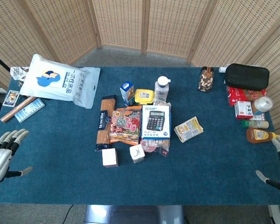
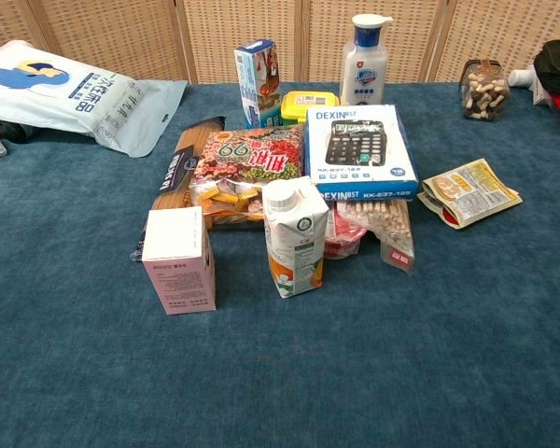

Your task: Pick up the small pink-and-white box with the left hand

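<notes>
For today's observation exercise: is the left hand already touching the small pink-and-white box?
No, the left hand rests open at the table edge, well apart from the small pink-and-white box.

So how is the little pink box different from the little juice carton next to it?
The pink-and-white box has a flat top; the juice carton has a sloped top with a round cap. The box is plain pink and white; the carton is white with green and orange pictures. In the chest view the carton looks taller. Both stand upright on the blue table, apart from each other.
</notes>
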You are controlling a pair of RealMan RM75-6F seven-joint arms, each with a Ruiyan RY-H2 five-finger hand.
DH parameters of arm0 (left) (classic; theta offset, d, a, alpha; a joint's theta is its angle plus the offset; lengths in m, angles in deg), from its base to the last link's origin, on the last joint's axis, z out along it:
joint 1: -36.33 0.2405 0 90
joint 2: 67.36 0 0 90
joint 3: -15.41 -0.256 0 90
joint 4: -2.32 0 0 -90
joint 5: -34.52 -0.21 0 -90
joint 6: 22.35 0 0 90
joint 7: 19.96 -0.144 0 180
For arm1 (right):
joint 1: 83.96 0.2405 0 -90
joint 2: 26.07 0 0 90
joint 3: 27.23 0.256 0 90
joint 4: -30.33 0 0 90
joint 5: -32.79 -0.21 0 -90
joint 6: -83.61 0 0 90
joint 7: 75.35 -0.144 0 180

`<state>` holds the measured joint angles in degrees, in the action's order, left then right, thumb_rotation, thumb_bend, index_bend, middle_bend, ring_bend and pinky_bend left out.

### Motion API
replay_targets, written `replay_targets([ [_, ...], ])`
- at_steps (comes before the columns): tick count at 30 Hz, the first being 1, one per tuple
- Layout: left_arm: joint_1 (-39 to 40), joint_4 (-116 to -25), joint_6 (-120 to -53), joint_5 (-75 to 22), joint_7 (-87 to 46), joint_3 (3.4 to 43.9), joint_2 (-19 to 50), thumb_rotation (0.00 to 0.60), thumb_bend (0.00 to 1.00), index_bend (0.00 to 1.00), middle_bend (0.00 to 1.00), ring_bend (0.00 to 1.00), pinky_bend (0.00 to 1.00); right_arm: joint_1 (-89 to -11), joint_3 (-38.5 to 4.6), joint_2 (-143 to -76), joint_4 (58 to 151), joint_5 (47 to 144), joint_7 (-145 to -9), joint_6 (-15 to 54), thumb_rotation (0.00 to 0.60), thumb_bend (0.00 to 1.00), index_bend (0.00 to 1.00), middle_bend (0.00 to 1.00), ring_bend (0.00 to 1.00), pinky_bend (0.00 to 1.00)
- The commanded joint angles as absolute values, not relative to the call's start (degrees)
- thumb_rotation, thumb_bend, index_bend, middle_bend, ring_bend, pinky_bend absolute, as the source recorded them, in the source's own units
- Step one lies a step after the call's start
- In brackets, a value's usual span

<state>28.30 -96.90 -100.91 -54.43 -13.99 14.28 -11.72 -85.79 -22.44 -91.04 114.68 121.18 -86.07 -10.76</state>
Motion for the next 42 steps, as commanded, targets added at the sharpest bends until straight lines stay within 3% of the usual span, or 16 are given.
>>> replay_targets([
  [1, 28.1, -96.8, -100.5, -54.5, -14.0, 14.1, -11.6, 0.6, 0.01, 0.0, 0.0, 0.0, 0.0, -85.8, -22.5, -91.1, 114.6, 121.2, -86.0, -10.7, 0.6, 0.0, 0.0, 0.0, 0.0, 0.01],
  [8, 25.7, -95.8, -97.2, -56.2, -13.5, 13.9, -10.5, 0.6, 0.01, 0.0, 0.0, 0.0, 0.0, -85.8, -22.4, -91.1, 114.8, 121.0, -86.0, -10.6, 0.6, 0.0, 0.0, 0.0, 0.0, 0.01],
  [23, 9.7, -101.9, -76.6, -56.3, -16.1, 16.6, -5.3, 0.6, 0.01, 0.0, 0.0, 0.0, 0.0, -86.1, -21.9, -90.6, 115.0, 120.2, -86.7, -10.9, 0.6, 0.0, 0.0, 0.0, 0.0, 0.01],
  [35, 2.7, -106.4, -68.9, -43.0, -30.7, 19.9, 2.0, 0.6, 0.01, 0.0, 0.0, 0.0, 0.0, -86.5, -21.7, -89.8, 115.2, 120.2, -89.0, -11.6, 0.6, 0.0, 0.0, 0.0, 0.0, 0.01],
  [42, -0.2, -106.7, -68.5, -36.7, -37.4, 20.2, 6.4, 0.6, 0.0, 0.0, 0.0, 0.0, 0.0, -86.8, -21.5, -89.3, 115.2, 119.8, -90.5, -11.7, 0.6, 0.0, 0.0, 0.0, 0.0, 0.01],
])
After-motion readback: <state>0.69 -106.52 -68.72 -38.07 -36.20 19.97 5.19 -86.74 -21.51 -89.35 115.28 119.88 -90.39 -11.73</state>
